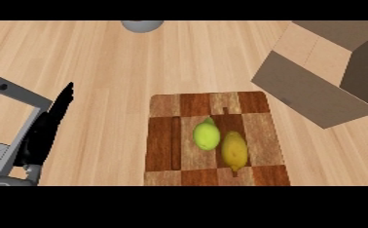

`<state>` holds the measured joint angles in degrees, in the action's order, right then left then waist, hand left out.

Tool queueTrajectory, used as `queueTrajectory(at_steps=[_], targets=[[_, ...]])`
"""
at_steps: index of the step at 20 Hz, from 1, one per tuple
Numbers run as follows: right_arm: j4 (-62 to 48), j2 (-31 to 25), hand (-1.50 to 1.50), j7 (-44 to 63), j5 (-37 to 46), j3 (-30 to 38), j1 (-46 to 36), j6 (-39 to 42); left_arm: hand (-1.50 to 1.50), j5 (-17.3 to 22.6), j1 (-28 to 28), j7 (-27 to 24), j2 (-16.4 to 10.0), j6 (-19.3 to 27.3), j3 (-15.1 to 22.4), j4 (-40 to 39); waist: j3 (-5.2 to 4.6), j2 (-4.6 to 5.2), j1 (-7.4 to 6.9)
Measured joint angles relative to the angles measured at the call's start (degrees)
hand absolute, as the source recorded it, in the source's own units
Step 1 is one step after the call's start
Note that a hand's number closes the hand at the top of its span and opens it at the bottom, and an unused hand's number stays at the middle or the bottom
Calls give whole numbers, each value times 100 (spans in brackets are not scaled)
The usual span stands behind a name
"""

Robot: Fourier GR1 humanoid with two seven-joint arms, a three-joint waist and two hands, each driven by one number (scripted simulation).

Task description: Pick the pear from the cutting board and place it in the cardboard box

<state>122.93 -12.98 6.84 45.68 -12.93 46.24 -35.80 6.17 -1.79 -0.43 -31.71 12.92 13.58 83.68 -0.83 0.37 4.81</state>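
**Operator:** What sits closest?

**Spotter:** Your left hand (47,127), at the left edge, fingers straight and holding nothing. Your right hand isn't in view.

**Operator:** And the pear?

**Spotter:** The green pear (206,135) lies on the cutting board (161,139), apparently touching a yellow fruit (234,150). I'd judge it light, firm, smooth and apt to roll, so take it across its broad belly.

**Operator:** Counts?

**Spotter:** One pear, one yellow fruit, one board. On the bench (108,61), one cardboard box (302,90) at right and one grey object (142,25) at the top.

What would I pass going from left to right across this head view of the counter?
left hand → green pear → yellow fruit → cardboard box
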Motion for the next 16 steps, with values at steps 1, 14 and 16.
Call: queueTrajectory(at_steps=[1,14,16], targets=[[124,92,-150,174,229,-151,156,73,0,-36,-29,-7,33,17,37,12,-2,16,-48],[1079,1183,-150,2731,3478,-1942,1173,1542,0,-248,-484,12,270,-55,287,-147,7,131,-482],[1129,1227,-150,3247,3878,-2233,1046,1825,0,-287,-522,11,329,-66,351,-182,14,136,-539]])
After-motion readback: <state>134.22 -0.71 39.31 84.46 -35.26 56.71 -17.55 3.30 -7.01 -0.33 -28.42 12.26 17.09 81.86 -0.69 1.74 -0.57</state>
